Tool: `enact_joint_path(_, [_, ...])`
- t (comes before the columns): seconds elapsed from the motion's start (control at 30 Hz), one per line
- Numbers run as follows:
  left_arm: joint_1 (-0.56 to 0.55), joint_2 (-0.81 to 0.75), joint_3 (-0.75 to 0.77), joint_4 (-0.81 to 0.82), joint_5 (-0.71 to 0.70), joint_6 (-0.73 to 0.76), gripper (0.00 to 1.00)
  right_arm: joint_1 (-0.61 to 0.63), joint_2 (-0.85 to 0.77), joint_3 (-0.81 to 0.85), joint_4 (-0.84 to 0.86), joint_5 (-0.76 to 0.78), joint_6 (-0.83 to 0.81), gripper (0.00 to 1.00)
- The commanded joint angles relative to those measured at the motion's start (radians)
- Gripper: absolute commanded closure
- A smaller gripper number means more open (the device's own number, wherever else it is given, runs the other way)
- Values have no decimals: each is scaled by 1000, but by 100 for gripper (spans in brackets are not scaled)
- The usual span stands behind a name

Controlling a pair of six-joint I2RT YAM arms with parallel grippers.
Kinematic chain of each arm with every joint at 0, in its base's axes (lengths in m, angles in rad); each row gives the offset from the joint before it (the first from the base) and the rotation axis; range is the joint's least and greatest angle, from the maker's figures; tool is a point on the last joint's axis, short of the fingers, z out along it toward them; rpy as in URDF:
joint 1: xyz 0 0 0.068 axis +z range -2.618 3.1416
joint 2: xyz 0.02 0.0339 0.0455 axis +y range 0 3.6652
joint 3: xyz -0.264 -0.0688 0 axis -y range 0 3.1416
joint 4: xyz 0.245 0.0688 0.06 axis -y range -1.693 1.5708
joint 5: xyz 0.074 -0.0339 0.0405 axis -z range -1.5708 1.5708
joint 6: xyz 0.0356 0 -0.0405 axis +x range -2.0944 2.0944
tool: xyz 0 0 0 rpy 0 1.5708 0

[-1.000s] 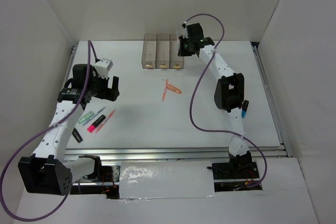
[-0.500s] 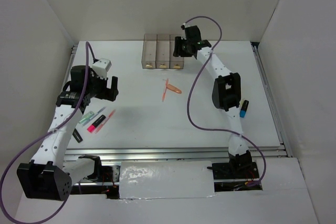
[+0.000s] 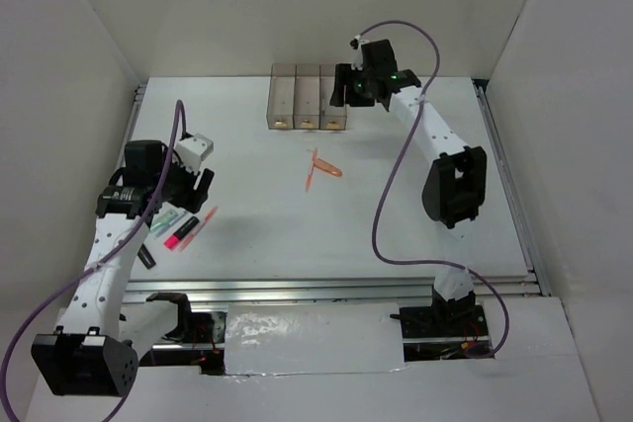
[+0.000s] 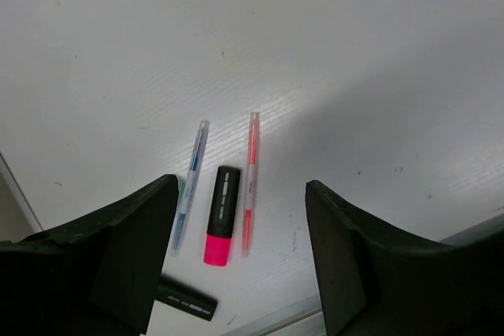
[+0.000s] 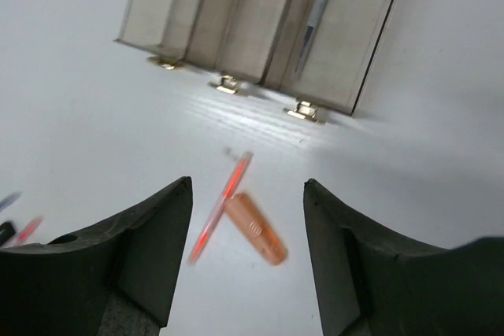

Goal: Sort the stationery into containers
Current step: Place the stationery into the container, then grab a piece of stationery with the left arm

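The containers [image 3: 307, 98], three joined translucent bins with brass-coloured catches, stand at the back; in the right wrist view the right bin [image 5: 346, 29] holds a pen [image 5: 316, 15]. My right gripper [image 3: 348, 86] hovers open beside that bin. A stubby orange pen [image 5: 256, 230] and a thin red pen [image 5: 219, 208] lie crossed mid-table, framed by the open right gripper [image 5: 246, 184]. My left gripper [image 4: 240, 188] is open above a pink highlighter with black cap [image 4: 221, 215], a thin salmon pen [image 4: 250, 182], a bluish clear pen [image 4: 191, 182] and a black marker [image 4: 185, 298].
White walls enclose the table on the left, back and right. A metal rail [image 3: 336, 287] runs along the near edge. The right arm's elbow [image 3: 455, 185] hangs over the table's right side, purple cables looping off both arms.
The right gripper has opened beside the bins and its elbow has swung right. The left gripper has moved down and left over the pen cluster, its jaws narrowing a little.
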Motion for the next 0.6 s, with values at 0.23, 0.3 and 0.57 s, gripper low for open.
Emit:
enact_joint_path(0.23, [94, -55, -177, -181, 24, 384, 34, 1, -422, -366, -91, -70, -73, 41])
enact_joint_path(0.3, [98, -38, -208, -174, 15, 404, 36, 1, -465, -436, -80, -69, -79, 41])
enact_joint_path(0.57, [96, 65, -304, -59, -62, 398, 49, -5, -492, -497, -94, -75, -98, 45])
